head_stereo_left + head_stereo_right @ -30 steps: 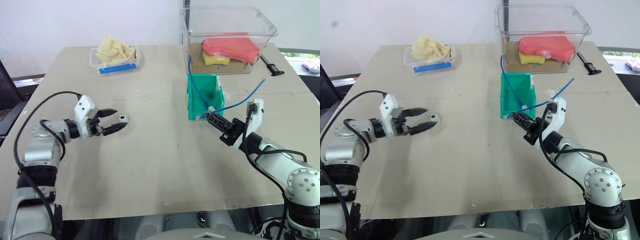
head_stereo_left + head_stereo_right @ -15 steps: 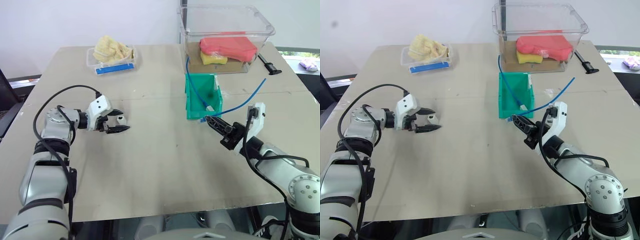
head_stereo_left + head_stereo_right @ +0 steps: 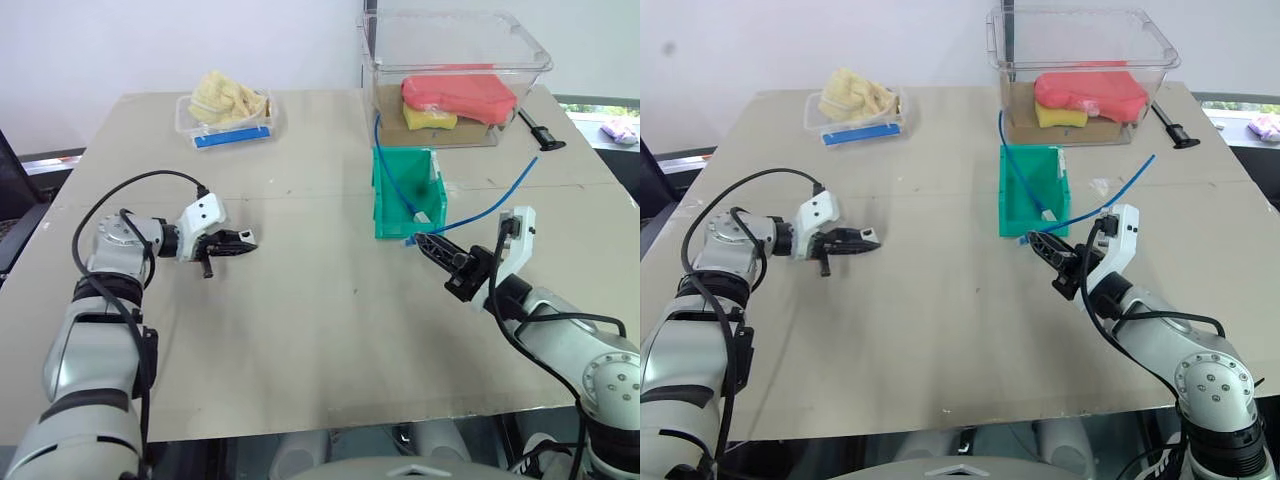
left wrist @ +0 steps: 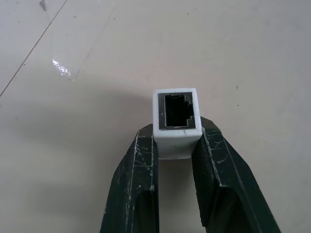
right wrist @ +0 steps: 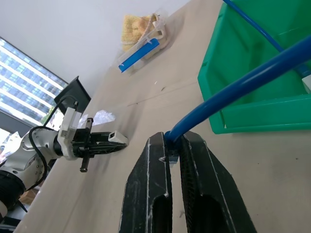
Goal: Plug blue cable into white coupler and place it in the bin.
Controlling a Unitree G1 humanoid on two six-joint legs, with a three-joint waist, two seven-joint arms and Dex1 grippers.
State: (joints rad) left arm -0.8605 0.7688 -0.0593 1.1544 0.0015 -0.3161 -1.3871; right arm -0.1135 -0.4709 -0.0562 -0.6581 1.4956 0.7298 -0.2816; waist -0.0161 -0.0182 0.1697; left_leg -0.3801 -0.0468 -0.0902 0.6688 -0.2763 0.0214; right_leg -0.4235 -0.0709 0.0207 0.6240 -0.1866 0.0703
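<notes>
The white coupler (image 4: pixel 176 121) sits pinched between my left gripper's (image 4: pixel 176 141) two fingers, its dark socket facing outward, low over the table at the left (image 3: pixel 246 238). My left gripper (image 3: pixel 238 241) is shut on it. At the right, my right gripper (image 3: pixel 422 241) is shut on the blue cable (image 5: pixel 233 92) near its end, pointing toward the left gripper. The cable (image 3: pixel 500 196) slants up and to the right to a free end; another blue cable lies in the green bin (image 3: pixel 381 195), which stands just behind the right fingertips. The cable's plug is hidden.
A large clear tub (image 3: pixel 455 70) holding red and yellow items stands behind the bin. A shallow clear tray (image 3: pixel 228 112) with a yellow cloth and blue strip is at the back left. A black tool (image 3: pixel 542 132) lies at the back right.
My left gripper, open around the coupler before, has closed on it and rolled at the wrist. The right arm with the cable has stayed put.
</notes>
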